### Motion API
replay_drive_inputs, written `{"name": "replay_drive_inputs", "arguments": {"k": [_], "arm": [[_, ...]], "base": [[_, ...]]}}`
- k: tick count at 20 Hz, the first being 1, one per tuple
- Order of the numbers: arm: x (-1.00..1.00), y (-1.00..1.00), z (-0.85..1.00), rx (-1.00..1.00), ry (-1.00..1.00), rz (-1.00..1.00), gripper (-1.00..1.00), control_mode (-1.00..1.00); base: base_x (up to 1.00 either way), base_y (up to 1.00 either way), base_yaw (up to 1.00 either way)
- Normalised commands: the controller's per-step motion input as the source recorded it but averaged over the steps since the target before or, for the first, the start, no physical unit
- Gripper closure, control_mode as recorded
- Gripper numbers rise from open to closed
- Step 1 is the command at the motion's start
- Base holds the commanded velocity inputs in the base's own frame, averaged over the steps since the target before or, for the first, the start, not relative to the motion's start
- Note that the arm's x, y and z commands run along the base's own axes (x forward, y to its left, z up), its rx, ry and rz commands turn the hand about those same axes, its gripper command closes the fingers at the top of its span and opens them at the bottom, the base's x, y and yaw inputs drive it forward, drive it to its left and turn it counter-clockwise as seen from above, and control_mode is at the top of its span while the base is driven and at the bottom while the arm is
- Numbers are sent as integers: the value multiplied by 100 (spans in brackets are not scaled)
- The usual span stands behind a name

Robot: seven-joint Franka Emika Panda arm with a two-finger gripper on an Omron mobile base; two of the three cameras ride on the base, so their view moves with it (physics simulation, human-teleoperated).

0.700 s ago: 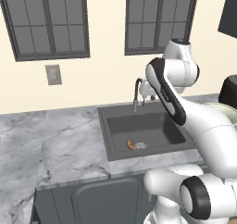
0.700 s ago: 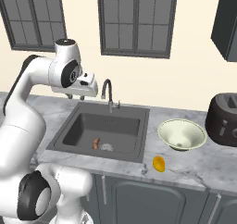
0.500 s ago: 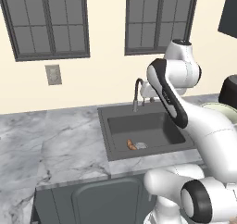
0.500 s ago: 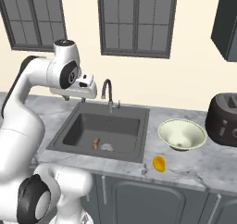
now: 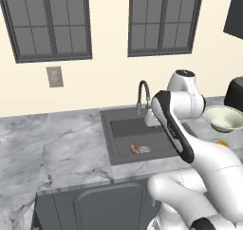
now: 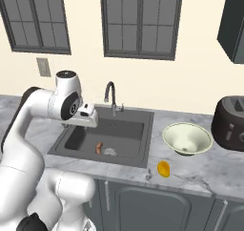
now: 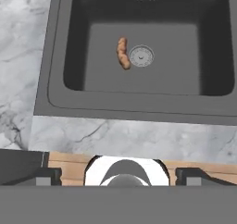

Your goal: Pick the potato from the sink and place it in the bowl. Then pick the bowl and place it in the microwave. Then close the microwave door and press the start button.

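Note:
The potato (image 7: 122,53) is a small orange-brown lump on the floor of the dark grey sink (image 7: 69,56), just left of the round drain. It also lies in the basin in both base views, potato (image 5: 135,148) and potato (image 6: 99,148). My gripper (image 7: 119,177) hangs above the sink's near rim, open, with nothing between its fingers. The hand (image 6: 88,116) hovers over the basin's left part, well above the potato. The cream bowl (image 6: 187,138) stands upright on the counter right of the sink (image 6: 125,129). The microwave and its door are out of view.
A curved dark faucet (image 6: 110,94) rises at the sink's back rim. A yellow-orange rounded item (image 6: 163,168) lies on the marble counter in front of the bowl. A dark rounded appliance (image 6: 232,122) stands at the far right. Windows line the wall behind.
The arm has come down, bringing the hand lower over the sink. The potato and the bowl have not moved.

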Motion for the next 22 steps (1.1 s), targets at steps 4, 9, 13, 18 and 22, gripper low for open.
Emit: {"name": "replay_drive_inputs", "arguments": {"k": [4,9,13,18,22], "arm": [[44,3,-71,0,7,0,-100,-100],[52,12,-40,-1,12,0,-100,-100],[41,17,-61,-1,10,0,-100,-100],[55,15,-67,-2,4,0,-100,-100],[49,3,-47,-1,0,0,-100,-100]], "base": [[0,0,0],[0,0,0],[0,0,0],[0,0,0],[0,0,0]]}}
